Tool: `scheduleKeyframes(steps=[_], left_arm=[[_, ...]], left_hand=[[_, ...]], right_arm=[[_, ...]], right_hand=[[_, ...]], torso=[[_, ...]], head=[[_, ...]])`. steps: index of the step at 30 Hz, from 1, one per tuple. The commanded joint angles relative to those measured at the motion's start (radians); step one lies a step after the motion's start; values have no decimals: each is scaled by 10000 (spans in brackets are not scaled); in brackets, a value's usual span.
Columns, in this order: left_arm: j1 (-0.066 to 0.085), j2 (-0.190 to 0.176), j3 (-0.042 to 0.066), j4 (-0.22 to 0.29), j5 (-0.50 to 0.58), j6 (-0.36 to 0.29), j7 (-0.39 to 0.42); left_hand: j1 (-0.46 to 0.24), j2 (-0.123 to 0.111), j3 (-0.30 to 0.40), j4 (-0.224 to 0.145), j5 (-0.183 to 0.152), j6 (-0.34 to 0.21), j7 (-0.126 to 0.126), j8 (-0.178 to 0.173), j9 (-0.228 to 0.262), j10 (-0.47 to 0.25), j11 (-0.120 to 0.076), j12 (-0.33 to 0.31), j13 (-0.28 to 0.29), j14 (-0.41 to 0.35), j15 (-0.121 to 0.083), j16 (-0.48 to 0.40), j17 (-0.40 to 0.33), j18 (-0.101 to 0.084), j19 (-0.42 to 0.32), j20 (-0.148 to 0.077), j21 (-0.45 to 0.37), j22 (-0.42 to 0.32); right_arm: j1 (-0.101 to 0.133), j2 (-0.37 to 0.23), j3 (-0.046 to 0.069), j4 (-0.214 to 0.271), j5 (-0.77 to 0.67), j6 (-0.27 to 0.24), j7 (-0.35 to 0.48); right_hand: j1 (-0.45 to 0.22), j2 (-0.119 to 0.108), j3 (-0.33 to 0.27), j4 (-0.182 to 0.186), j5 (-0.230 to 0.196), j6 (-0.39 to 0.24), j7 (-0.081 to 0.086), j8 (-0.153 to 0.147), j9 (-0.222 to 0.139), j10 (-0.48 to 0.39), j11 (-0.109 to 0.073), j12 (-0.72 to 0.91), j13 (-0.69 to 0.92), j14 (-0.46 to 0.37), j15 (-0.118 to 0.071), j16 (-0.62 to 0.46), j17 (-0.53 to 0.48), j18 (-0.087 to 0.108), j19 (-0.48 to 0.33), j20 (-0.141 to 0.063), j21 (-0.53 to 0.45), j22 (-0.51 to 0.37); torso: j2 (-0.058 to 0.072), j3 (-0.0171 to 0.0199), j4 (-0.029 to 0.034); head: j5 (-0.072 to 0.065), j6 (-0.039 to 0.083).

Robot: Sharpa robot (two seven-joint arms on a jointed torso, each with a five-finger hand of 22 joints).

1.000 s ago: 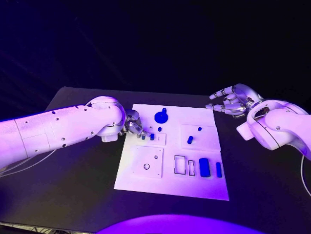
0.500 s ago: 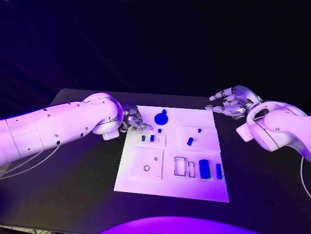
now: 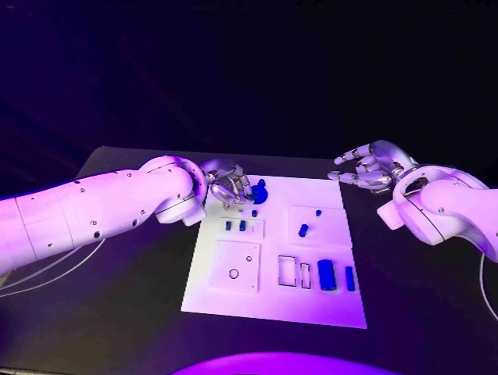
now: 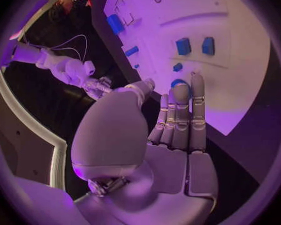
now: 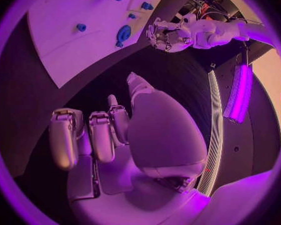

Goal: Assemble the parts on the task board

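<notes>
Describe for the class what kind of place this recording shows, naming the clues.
Probably a robotics lab or demo bench: a black table carries a white task board with small blue parts, and the left hand and right hand are over it.

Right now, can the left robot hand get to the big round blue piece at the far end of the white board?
Probably yes. The left robot hand hovers right beside the round blue piece, holds nothing, and nothing lies between them on the task board.
</notes>
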Motion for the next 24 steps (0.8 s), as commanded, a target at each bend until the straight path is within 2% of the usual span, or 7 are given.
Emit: scheduleKeyframes(steps=[1, 6, 8, 9, 12, 15, 24], left_arm=[[-30, 188, -130, -107, -1929, -1243, 2339], [-87, 546, -309, -469, -3185, -1215, 2711], [-110, 710, -361, -665, -3618, -1042, 2692], [-119, 767, -375, -736, -3785, -953, 2661], [-138, 928, -401, -926, -4212, -660, 2531], [-148, 1053, -413, -1058, -4515, -327, 2362], [-155, 1303, -430, -1319, -5007, 658, 1766]], left_hand=[[406, -153, 240, -221, -22, 128, 167, -169, -389, 31, -33, -325, -410, -49, -49, -62, -194, 141, 45, -75, -61, -50], [597, -373, 576, -470, -44, 638, 57, -536, -1142, 298, -69, -799, -1089, -18, -99, -34, -441, 133, 46, -148, 86, 64], [540, -462, 562, -491, -66, 695, 21, -648, -1307, 229, -40, -957, -1248, 18, -76, 18, -478, 128, 42, -132, 124, 94], [510, -480, 547, -493, -72, 739, 23, -676, -1364, 228, -33, -993, -1299, 53, -68, 71, -480, 129, 55, -125, 148, 110], [415, -522, 477, -489, -81, 995, 4, -759, -1552, 265, -29, -1054, -1439, 228, -58, 375, -407, 133, 135, -104, 262, 177], [326, -552, 377, -480, -81, 1281, -50, -907, -1785, 382, -56, -1055, -1575, 827, -71, 1242, 453, 140, 269, -112, 472, 301], [196, -591, 152, -431, -84, 1504, -69, -1115, -2027, 553, -100, -986, -1674, 1316, -93, 2065, 1262, 138, 345, -126, 705, 454]], right_arm=[[-31, 10, -7, -37, -185, -75, 337], [-53, 21, -11, -77, -221, -266, 629], [-57, 30, -12, -96, -227, -391, 800], [-59, 33, -13, -104, -228, -430, 855], [-61, 38, -14, -123, -231, -510, 968], [-63, 44, -15, -132, -232, -555, 1034], [-65, 57, -16, -134, -233, -632, 1111]], right_hand=[[-32, 12, 80, -32, 52, 93, 16, 79, -8, -204, -13, -189, 479, 739, -30, -124, 1389, 128, 318, -4, -246, 1815], [0, -7, 163, -36, 88, 168, -22, 155, -11, -667, -52, -709, -34, 655, -68, -266, 1101, 217, 128, -34, -628, 1598], [56, -50, 347, -44, 155, 239, -92, 364, 14, -1494, -128, -1733, -1038, 374, -143, -758, 181, 490, -487, -109, -1870, 886], [71, -54, 403, -47, 171, 246, -105, 411, 19, -1552, -142, -1842, -1157, 369, -162, -798, 145, 514, -545, -121, -2014, 803], [72, -96, 517, -47, 198, 238, -126, 512, 27, -1840, -165, -2257, -1592, 293, -188, -992, -144, 596, -732, -150, -2468, 540], [70, -125, 590, -48, 216, 212, -134, 565, 27, -2017, -175, -2516, -1871, 285, -199, -1051, -203, 612, -760, -164, -2593, 468], [60, -161, 700, -45, 258, 164, -142, 631, 24, -2348, -186, -2999, -2386, 264, -214, -1149, -320, 642, -806, -181, -2794, 351]], torso=[[6, -21, -5], [-1, -16, -23], [-3, -16, -33], [2, -21, -40], [-2, -13, -24], [-5, -7, -13], [-6, -7, -7]], head=[[-11, 29], [-21, 33], [-28, 28], [-33, 25], [-58, 11], [-77, 0], [-94, -33]])
